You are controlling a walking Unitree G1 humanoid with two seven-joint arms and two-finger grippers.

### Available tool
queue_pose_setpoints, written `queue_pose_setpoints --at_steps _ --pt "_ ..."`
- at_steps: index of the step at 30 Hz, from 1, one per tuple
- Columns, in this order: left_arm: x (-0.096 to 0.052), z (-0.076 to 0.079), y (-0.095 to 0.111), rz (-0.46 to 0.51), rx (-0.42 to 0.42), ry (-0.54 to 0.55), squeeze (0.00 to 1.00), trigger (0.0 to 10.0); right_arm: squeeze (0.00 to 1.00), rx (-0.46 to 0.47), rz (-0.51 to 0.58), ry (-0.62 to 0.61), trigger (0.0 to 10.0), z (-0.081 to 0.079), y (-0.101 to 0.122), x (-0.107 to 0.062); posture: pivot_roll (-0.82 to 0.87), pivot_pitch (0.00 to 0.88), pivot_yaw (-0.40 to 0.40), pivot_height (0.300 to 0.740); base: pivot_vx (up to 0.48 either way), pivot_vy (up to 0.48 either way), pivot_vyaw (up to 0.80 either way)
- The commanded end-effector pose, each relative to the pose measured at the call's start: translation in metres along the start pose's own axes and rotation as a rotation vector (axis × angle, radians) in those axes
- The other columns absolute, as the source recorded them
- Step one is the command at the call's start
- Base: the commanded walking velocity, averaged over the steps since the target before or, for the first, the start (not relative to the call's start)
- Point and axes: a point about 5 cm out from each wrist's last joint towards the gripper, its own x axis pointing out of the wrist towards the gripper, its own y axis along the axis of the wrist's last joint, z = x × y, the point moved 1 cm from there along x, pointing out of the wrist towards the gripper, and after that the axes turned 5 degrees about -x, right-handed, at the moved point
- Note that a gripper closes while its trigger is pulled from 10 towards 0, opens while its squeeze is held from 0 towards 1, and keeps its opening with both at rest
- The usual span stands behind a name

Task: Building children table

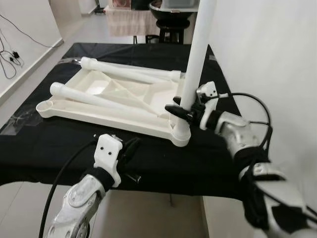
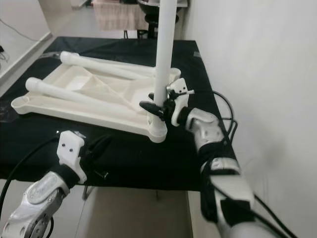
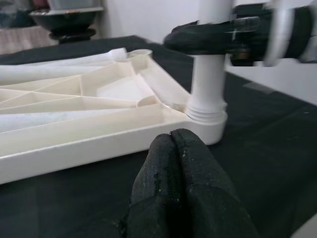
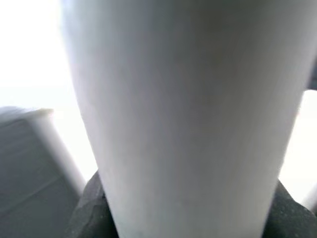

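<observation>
- Nearest to my head camera are my two silver arms, low in the frame; my left gripper [image 1: 130,148] hovers over the near edge of the black cloth, its two black fingers [image 3: 178,163] pressed together with nothing between them, their tips pointing toward the corner of the tabletop.
- Largest thing before me is the table covered with a black cloth [image 1: 208,158], set against a white wall [image 1: 267,44] on my right.
- On the cloth lies the white plastic children's tabletop [image 1: 99,106], upside down, its ribbed underside facing up and a round socket at each corner I can see.
- One white table leg [image 1: 198,54] stands upright in the near right corner socket [image 1: 181,136], its threaded foot seated in the collar.
- My right gripper [image 1: 184,110] pinches that upright leg low down, just above the socket, fingers closed around it from the right side; in the right wrist view the leg [image 4: 183,119] sits right against the camera.
- Three more white legs lie loose across the tabletop: two [image 1: 124,72] along its far edge, one [image 1: 94,98] running diagonally over the ribs.
- Beyond the table stands a dark round stand [image 1: 171,15] with a pale cloth [image 1: 131,22] beside it.
- Black cables [image 1: 10,54] hang against the wall at my far left.
- I can read no brand, label or writing on any part.
</observation>
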Motion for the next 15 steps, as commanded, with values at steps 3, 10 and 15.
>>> queue_pose_setpoints --at_steps 3,10,15 --pt "-0.004 -0.005 0.000 -0.018 0.017 0.009 0.00 10.0 0.00 0.177 -0.113 -0.308 0.0 -0.018 -0.044 -0.025 0.08 0.096 -0.035 0.740 0.000 0.000 0.00" --pt "0.000 -0.002 -0.001 -0.011 0.012 -0.005 0.00 10.0 0.00 0.055 -0.196 -0.173 10.0 -0.038 -0.051 -0.006 0.08 0.054 -0.050 0.740 0.000 0.000 0.00" --pt "0.000 -0.008 0.001 0.000 0.024 0.019 0.00 10.0 1.00 0.075 -0.125 -0.019 10.0 -0.043 -0.034 0.007 0.09 0.041 -0.047 0.740 0.000 0.000 0.00"
